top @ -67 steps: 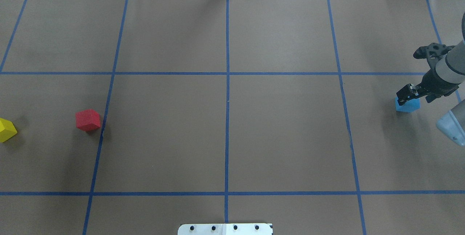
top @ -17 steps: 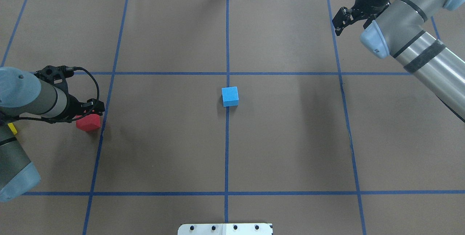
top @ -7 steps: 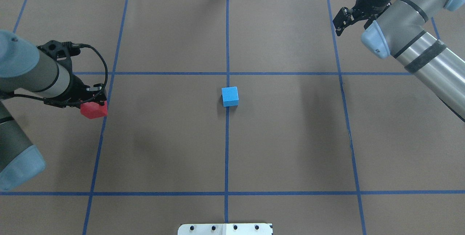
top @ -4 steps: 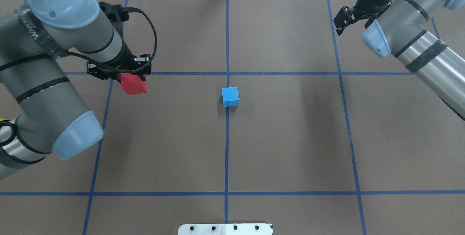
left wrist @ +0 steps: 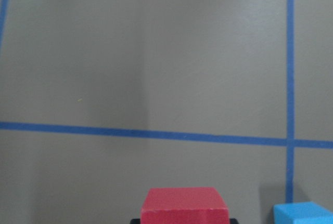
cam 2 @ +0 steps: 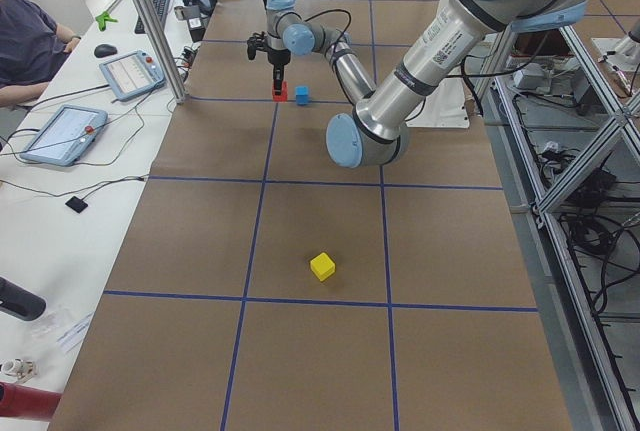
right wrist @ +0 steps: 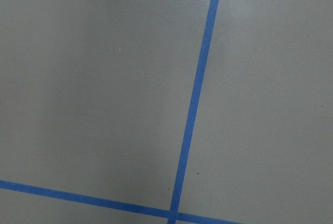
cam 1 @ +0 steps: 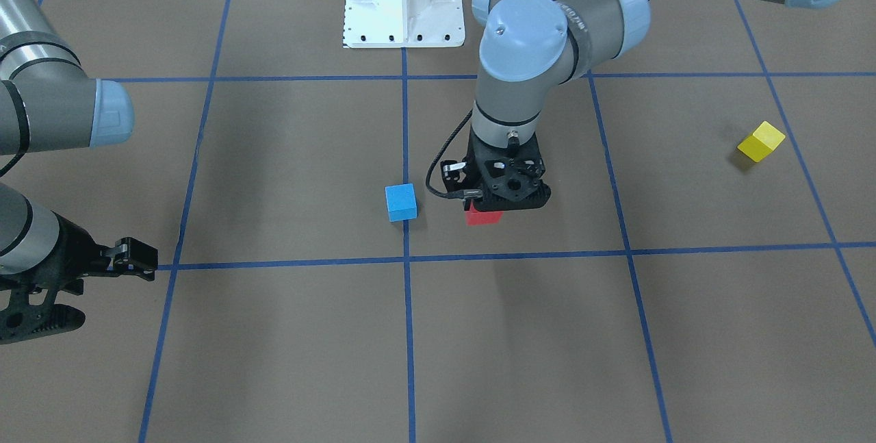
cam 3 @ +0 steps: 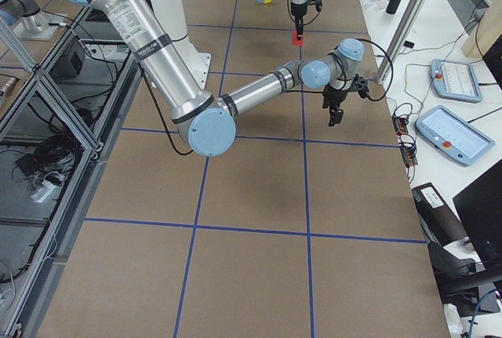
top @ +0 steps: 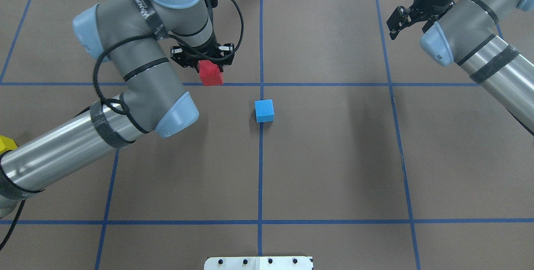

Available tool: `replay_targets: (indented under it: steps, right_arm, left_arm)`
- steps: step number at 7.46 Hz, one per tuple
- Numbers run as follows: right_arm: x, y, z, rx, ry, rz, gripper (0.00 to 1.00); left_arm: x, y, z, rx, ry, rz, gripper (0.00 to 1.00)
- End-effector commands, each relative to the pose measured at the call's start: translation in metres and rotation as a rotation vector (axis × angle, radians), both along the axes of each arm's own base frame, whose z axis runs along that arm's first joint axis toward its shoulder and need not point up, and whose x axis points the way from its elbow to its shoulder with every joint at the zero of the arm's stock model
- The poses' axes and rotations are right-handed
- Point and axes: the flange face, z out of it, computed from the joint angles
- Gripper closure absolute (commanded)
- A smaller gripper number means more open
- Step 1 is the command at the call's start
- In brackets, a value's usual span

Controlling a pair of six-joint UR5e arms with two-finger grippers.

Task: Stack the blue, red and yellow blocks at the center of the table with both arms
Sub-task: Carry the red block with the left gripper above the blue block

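You have the yellow block (top: 3, 142) far left. The left gripper (top: 210, 69) pinches the red block (top: 210, 77) by opposite flat faces, apparently lifted, near the centred blue block (top: 264, 110). These cubes look light, rigid and easily nudged. The right gripper (top: 395, 23) hangs spread, empty.

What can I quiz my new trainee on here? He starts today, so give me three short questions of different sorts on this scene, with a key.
1. True or false: the red block already rests on the blue block.
2. What does the left claw grip? A) nothing B) the red block C) the blue block
3. Fill in: the block lying alone towards the end of the table on the robot's left is the ___ one.

Key
1. False: the red block is off to one side of the blue block.
2. B
3. Yellow: the yellow block.
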Motion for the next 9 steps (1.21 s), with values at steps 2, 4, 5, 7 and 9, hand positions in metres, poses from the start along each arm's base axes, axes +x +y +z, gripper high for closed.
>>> replay_targets:
  steps: [2, 4, 5, 7, 9]
  right_arm:
    - [0.001, 0.001, 0.000, -0.002, -0.001, 0.003, 0.00]
    - [0.001, 0.001, 0.000, -0.003, -0.003, 0.001, 0.00]
    - [0.001, 0.001, 0.001, -0.004, -0.002, 0.001, 0.00]
    - [0.001, 0.002, 0.002, -0.007, -0.004, 0.000, 0.00]
    - [0.001, 0.002, 0.003, -0.010, -0.006, -0.001, 0.00]
  left_arm:
    - [0.036, -0.005, -0.038, -0.001, 0.007, 0.023, 1.00]
    - [0.073, -0.006, -0.044, -0.081, -0.001, -0.008, 1.00]
    - [0.081, -0.001, -0.043, -0.093, 0.004, -0.012, 1.00]
    - [0.091, 0.008, -0.040, -0.094, -0.002, 0.006, 1.00]
    - [0.102, 0.019, -0.035, -0.099, -0.008, 0.024, 1.00]
